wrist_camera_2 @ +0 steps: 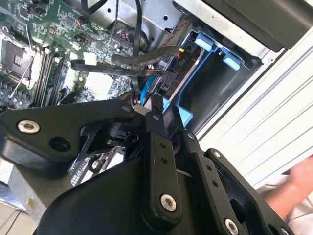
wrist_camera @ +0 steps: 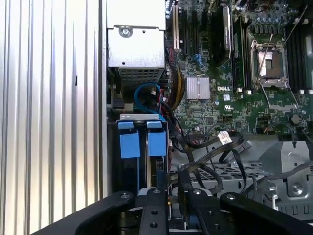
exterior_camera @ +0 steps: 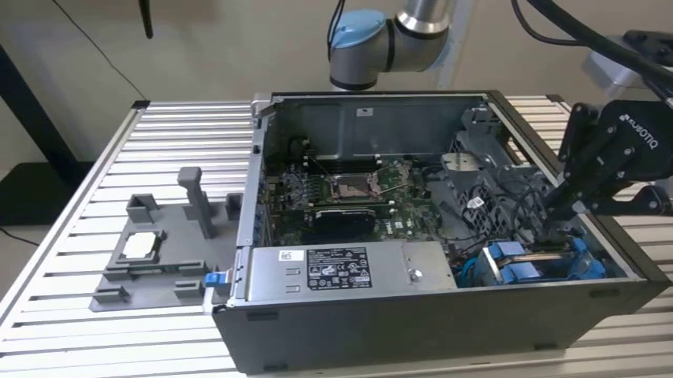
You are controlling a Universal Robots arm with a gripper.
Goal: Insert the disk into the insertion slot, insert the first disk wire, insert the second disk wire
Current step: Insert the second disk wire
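A ribbed aluminium desk [exterior_camera: 189,126] carries an open dark grey computer case [exterior_camera: 442,323]. The black claw [exterior_camera: 568,206] reaches down into its crowded corner, just above the blue-framed silver disk [exterior_camera: 531,264], which sits in the dark grey insertion slot [wrist_camera: 113,161]. In the second wrist view the claw's fingertips [wrist_camera_2: 155,108] appear pinched on a black wire connector [wrist_camera_2: 139,108], though what it grips is partly hidden. Loose black cables [wrist_camera: 205,161] crowd the approach and could snag; the case wall leaves little sideways room. A person's hand [wrist_camera_2: 293,188] rests near the case.
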